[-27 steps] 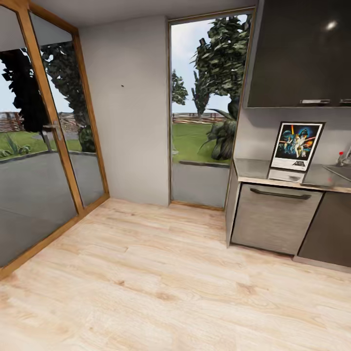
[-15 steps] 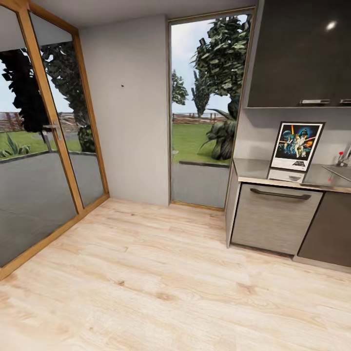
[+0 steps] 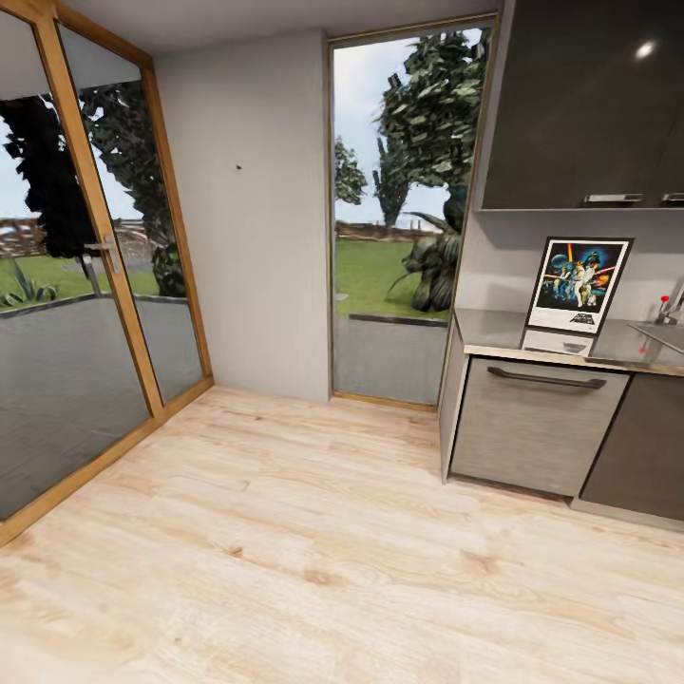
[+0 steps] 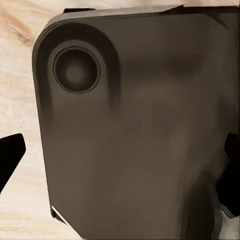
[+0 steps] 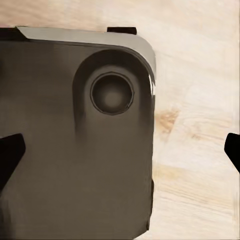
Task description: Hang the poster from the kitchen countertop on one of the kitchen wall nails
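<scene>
Head view: the poster (image 3: 579,285) stands upright at the far right of the room, on the kitchen countertop (image 3: 494,332), leaning back against the grey wall behind it. Its dimmer mirror image lies on the glossy slab just in front of its lower edge. A tap (image 3: 673,304) rises just to the right of the poster, beside the sunken sink (image 3: 665,334) at the right edge. Below the countertop is a grey drawer front (image 3: 532,423) with a long dark handle, and above it hangs a dark wall cabinet (image 3: 589,104). On the far grey wall (image 3: 252,285), well to the left of the poster, a nail (image 3: 238,167) shows as a tiny dark dot. A tall window (image 3: 399,209) between that wall and the cabinets looks onto grass and trees. A wood-framed glass door (image 3: 85,275) fills the left side. Pale wooden floor (image 3: 313,551) covers the near part of the room.

Left wrist view: a large dark rounded body of the robot (image 4: 135,135) with a round recess lies close below the camera, over wooden planks. Dark tips of the left gripper (image 4: 120,165) show at both edges, set wide apart with nothing between them.

Right wrist view: the same kind of dark body (image 5: 75,140) sits over the floor. The right gripper (image 5: 120,155) shows dark tips at both edges, likewise spread apart and holding nothing.
</scene>
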